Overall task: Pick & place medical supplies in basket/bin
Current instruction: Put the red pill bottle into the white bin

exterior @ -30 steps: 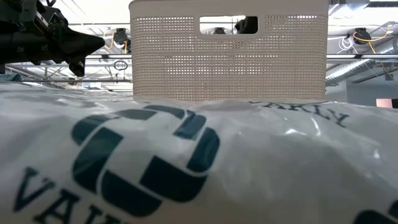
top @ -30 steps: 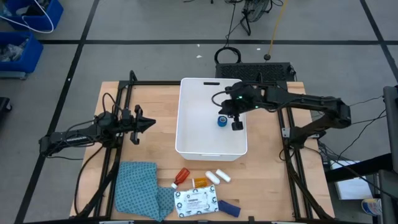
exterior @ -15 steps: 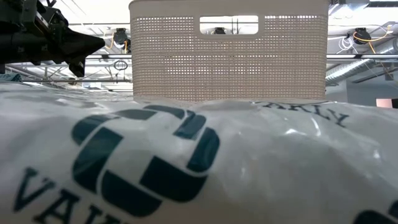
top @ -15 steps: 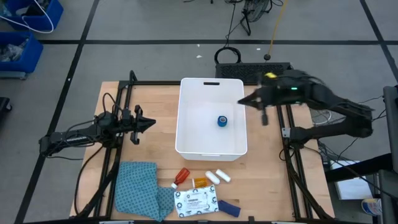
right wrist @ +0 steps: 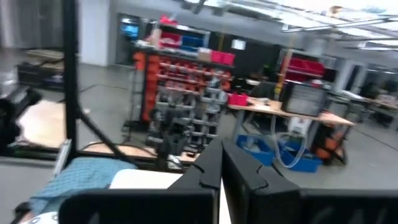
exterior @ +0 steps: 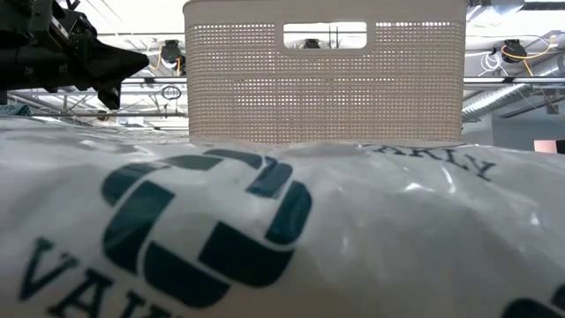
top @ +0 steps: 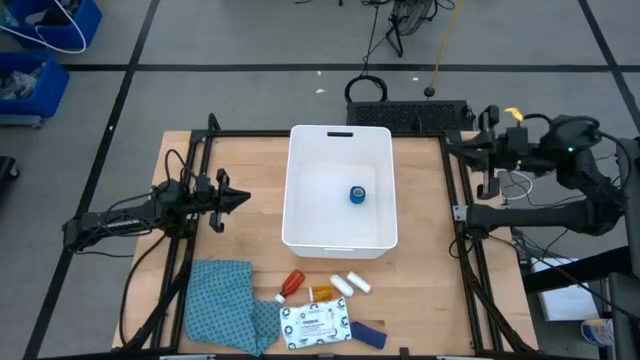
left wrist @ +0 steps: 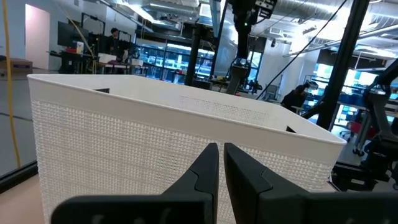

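The white bin [top: 340,232] stands mid-table with a blue tape roll [top: 357,195] lying on its floor. Near the front edge lie a white-capped red bottle [top: 291,284], an orange pill bottle [top: 322,293], two white cylinders [top: 350,285], a white printed packet [top: 316,323] and a dark blue strip [top: 367,335]. My left gripper [top: 243,198] is shut and level, left of the bin, facing its wall [left wrist: 155,143]. My right gripper [top: 450,143] is shut, raised over the table's far right edge, and holds nothing.
A blue patterned cloth [top: 225,305] lies at the near left beside the packet. Black frame rails [top: 462,215] run along both table sides. In the low view the packet [exterior: 265,230] fills the foreground before the bin [exterior: 325,75].
My right gripper has left the space above the bin, risen and drawn back toward the table's right edge, tipping from pointing down to about level. The blue tape roll stays on the bin's floor.
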Available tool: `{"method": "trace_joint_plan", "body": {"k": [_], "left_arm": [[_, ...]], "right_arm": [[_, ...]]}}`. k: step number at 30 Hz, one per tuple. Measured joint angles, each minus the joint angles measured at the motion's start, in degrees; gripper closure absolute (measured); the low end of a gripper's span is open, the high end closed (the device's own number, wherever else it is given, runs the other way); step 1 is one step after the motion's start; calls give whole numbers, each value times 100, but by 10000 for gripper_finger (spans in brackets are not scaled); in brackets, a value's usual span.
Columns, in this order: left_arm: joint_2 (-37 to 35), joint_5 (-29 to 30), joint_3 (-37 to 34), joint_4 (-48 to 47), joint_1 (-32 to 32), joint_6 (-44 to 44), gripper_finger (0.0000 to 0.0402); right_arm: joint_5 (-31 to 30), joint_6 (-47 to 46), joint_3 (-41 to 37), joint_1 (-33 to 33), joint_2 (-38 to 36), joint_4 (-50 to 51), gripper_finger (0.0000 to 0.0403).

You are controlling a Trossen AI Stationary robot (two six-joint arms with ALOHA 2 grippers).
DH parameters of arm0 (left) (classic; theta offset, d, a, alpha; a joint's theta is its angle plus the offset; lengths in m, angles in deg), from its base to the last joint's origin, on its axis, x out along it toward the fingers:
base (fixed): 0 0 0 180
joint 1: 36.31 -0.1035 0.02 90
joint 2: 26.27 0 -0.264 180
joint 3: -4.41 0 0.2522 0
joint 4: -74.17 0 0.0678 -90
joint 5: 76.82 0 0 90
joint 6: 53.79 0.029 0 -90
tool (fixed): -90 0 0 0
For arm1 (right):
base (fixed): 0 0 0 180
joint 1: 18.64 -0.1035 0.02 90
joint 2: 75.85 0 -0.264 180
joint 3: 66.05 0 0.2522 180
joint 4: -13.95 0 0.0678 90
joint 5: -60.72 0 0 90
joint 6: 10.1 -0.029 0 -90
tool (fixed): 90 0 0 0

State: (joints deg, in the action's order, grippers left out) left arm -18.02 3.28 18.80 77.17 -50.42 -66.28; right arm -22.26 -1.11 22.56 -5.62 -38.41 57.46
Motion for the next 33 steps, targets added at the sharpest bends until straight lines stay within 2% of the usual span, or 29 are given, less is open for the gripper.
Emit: {"method": "trace_joint_plan", "body": {"k": [4, 9, 15, 24, 33], "left_arm": [[0, -2, 0, 0, 0, -14, 373], [0, -2, 0, -2, 0, -28, 373], [0, -2, 0, -20, 0, -31, 373], [0, -4, 0, -31, 0, -134, 373], [0, -9, 0, -28, 0, -228, 373]], "right_arm": [[-128, -29, -532, 0, -471, -148, 403], [-85, -249, -1603, 0, -1149, -957, 403], [510, -603, -2728, -1, -1724, -1859, 403], [500, -792, -4033, 0, -1921, -2737, 403], [523, -792, -5144, 0, -1919, -4143, 403]]}}
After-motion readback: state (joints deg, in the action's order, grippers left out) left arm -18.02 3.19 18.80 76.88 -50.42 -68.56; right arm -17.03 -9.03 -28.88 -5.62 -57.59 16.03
